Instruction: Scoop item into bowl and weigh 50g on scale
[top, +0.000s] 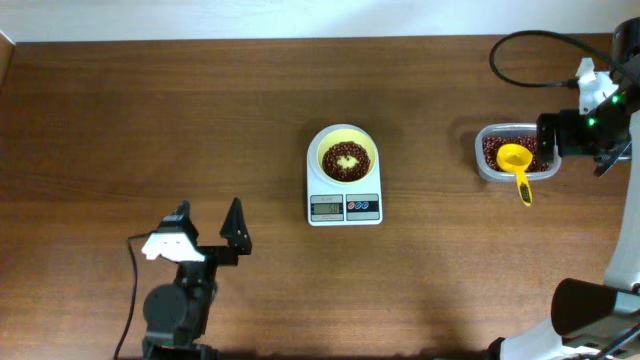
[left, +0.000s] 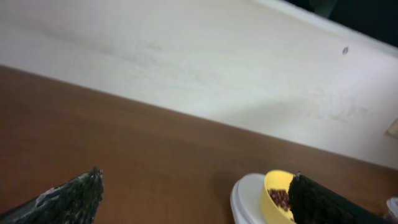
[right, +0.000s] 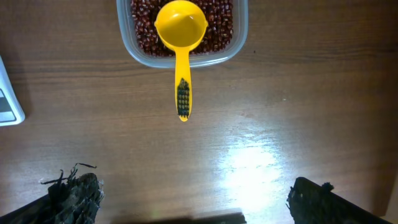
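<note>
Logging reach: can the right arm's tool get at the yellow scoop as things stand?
Probably yes: the right tool is open, and the scoop points its handle out over the container's near rim, with the tool above the container.

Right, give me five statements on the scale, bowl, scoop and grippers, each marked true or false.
1. The small round pale yellow bowl sits on the white square digital scale. True.
2. The yellow plastic scoop lies in that bowl. False: it rests on the clear plastic container of dark red-brown beans.
3. The bowl is empty. False: beans lie in it.
4. The left gripper is open and holds nothing. True.
5. The right gripper grips the scoop. False: it is open, apart from it.
</note>
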